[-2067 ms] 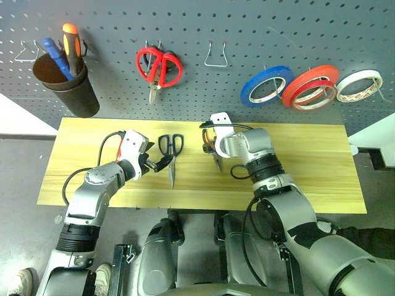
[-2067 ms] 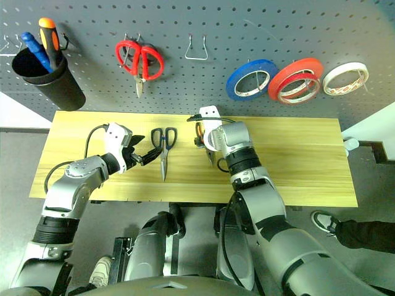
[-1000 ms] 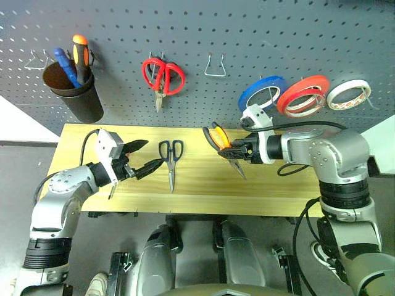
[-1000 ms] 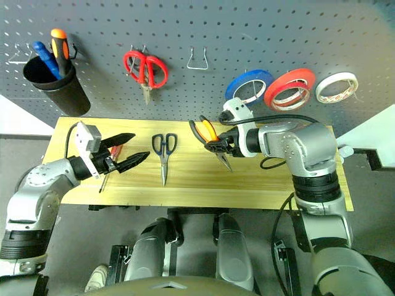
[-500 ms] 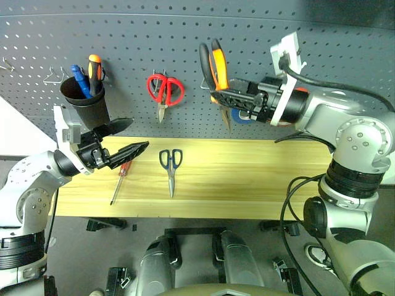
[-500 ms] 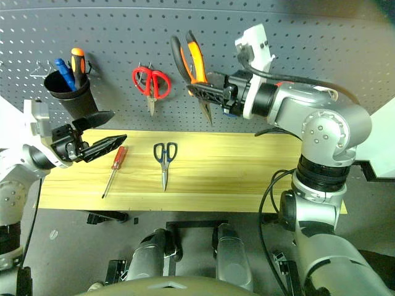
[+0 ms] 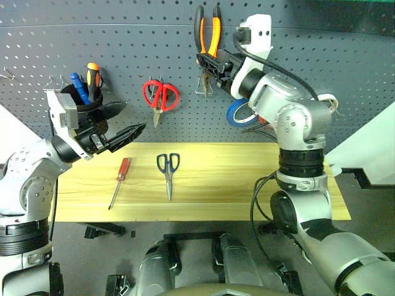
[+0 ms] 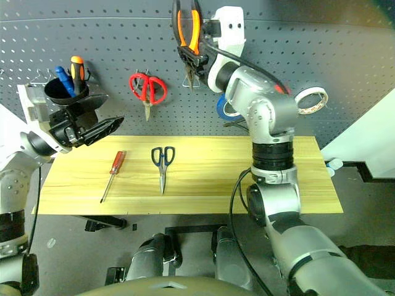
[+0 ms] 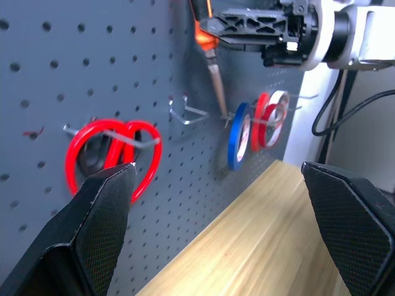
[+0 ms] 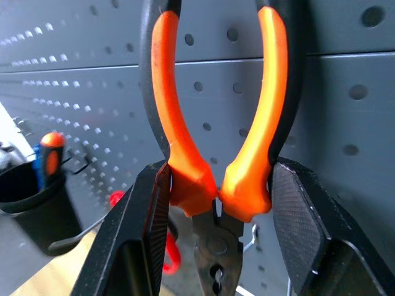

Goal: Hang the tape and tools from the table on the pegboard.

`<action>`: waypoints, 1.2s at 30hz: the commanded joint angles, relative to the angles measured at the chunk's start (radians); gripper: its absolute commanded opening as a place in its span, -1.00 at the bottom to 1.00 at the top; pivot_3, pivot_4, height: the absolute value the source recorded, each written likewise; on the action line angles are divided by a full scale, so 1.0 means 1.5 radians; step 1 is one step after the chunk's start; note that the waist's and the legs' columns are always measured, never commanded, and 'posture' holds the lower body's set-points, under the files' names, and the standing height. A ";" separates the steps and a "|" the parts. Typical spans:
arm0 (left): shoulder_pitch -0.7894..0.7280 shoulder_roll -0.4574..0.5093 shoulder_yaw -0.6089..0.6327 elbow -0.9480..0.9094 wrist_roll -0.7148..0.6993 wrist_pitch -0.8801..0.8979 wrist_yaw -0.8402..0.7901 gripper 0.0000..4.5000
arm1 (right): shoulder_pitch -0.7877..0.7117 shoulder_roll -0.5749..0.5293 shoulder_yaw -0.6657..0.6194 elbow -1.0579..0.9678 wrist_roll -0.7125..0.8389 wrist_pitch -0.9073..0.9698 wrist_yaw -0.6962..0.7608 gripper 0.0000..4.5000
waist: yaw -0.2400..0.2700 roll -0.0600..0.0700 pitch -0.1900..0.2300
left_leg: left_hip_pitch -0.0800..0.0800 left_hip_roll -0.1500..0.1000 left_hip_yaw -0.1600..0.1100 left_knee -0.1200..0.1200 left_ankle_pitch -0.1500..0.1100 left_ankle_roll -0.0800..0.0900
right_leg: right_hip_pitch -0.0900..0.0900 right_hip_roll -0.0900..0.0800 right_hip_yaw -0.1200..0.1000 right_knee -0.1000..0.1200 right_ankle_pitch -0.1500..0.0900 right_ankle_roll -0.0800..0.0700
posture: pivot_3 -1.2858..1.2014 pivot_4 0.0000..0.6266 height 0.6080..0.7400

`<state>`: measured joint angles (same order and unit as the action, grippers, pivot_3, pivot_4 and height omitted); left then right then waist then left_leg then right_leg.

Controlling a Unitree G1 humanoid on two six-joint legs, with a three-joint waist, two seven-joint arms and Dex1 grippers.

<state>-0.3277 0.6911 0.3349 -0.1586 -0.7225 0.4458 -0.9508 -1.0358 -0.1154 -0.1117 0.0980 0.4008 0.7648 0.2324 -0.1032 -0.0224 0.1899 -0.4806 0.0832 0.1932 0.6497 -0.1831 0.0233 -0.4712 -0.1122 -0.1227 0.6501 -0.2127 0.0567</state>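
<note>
My right gripper [image 7: 208,61] is shut on the orange-and-black pliers [image 7: 207,28] and holds them upright against the grey pegboard [image 7: 123,43], tips by a bare wire hook [image 9: 185,111]. In the right wrist view the pliers [image 10: 216,154] sit between both fingers [image 10: 139,234]. Dark-handled scissors [image 7: 168,172] and a red-handled screwdriver [image 7: 120,179] lie on the yellow table [image 7: 247,179]. My left gripper [image 7: 134,117] hovers open and empty above the table's left end. Blue tape [image 7: 236,114] and white tape [image 8: 310,98] hang on the board, partly hidden by my right arm.
Red-handled scissors [image 7: 160,95] hang on the board left of the pliers. A black cup [image 7: 80,102] holding blue and orange screwdrivers hangs further left, just behind my left gripper. A red tape roll [image 9: 262,120] hangs between the blue and white ones.
My right gripper has carried the pliers up from above the table to high on the pegboard. The left gripper has risen a lot, still open. The camera has tilted upward.
</note>
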 commanded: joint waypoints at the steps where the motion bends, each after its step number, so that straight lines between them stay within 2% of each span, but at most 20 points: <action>1: -0.008 0.004 0.009 -0.012 0.002 -0.015 0.004 1.00 | -0.040 0.014 -0.003 0.012 -0.029 -0.079 -0.031 -0.09 | 0.003 0.000 -0.001 | 0.000 0.000 0.000 0.000 0.000 0.000 | 0.000 0.000 0.000 0.000 0.000 0.000 | -0.04 -0.79 0.84; 6: -0.003 0.003 0.011 -0.017 0.004 -0.015 0.006 1.00 | -0.041 0.032 0.009 0.021 -0.046 -0.113 -0.043 -0.09 | 0.000 0.000 -0.001 | 0.000 0.000 0.000 0.000 0.000 0.000 | 0.000 0.000 0.000 0.001 0.000 0.000 | -0.04 -0.78 0.84; 10: 0.006 0.008 0.008 -0.021 0.010 -0.015 0.004 1.00 | -0.028 0.019 0.032 0.018 -0.068 -0.115 -0.030 -0.09 | -0.001 0.000 -0.001 | 0.001 0.000 0.000 0.000 0.001 -0.001 | 0.000 0.000 0.000 0.001 0.000 0.000 | -0.03 -0.78 0.84; 19: 0.009 0.003 -0.005 -0.018 0.027 -0.022 0.003 1.00 | 0.027 0.021 0.072 -0.028 -0.075 -0.065 -0.018 -0.09 | 0.001 0.000 -0.007 | 0.001 0.000 0.000 0.000 0.001 0.000 | 0.000 0.000 0.000 0.001 0.000 0.000 | -0.04 -0.77 0.84; 26: 0.005 0.004 -0.004 -0.014 0.030 -0.020 0.000 1.00 | 0.024 0.011 0.083 -0.027 -0.102 -0.077 -0.025 0.90 | 0.002 -0.001 -0.011 | 0.001 0.000 -0.001 0.001 0.001 -0.001 | 0.000 0.000 0.000 0.002 0.000 0.000 | -0.04 -0.77 0.84; 27: 0.006 0.003 -0.004 -0.015 0.031 -0.020 0.000 1.00 | 0.022 0.010 0.080 -0.025 -0.103 -0.077 -0.026 0.99 | 0.002 -0.001 -0.013 | 0.001 0.000 0.000 0.001 0.001 -0.001 | 0.000 0.000 0.000 0.002 0.000 0.000 | -0.04 -0.77 0.84; 30: 0.008 0.001 -0.004 -0.017 0.030 -0.019 0.000 1.00 | 0.016 0.004 0.070 -0.018 -0.106 -0.080 -0.030 0.99 | 0.002 0.000 -0.016 | 0.001 0.000 -0.001 0.001 0.001 -0.001 | 0.001 0.000 0.000 0.002 0.000 0.000 | -0.04 -0.76 0.84; 36: 0.016 0.001 -0.002 -0.020 0.030 -0.017 -0.001 1.00 | 0.007 -0.015 0.020 -0.080 -0.045 -0.052 0.003 0.99 | 0.004 0.000 -0.016 | 0.002 0.000 -0.001 0.001 0.001 -0.001 | 0.001 0.000 0.000 0.002 0.000 0.000 | -0.04 -0.75 0.84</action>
<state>-0.3082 0.6883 0.3249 -0.1596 -0.6727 0.4415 -0.9519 -0.9880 -0.1159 -0.0486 0.0636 0.2959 0.6841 0.2146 -0.0975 -0.0226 0.1652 -0.4781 0.0835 0.1917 0.6508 -0.1819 0.0226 -0.4691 -0.1114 -0.1223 0.6525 -0.2129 0.0565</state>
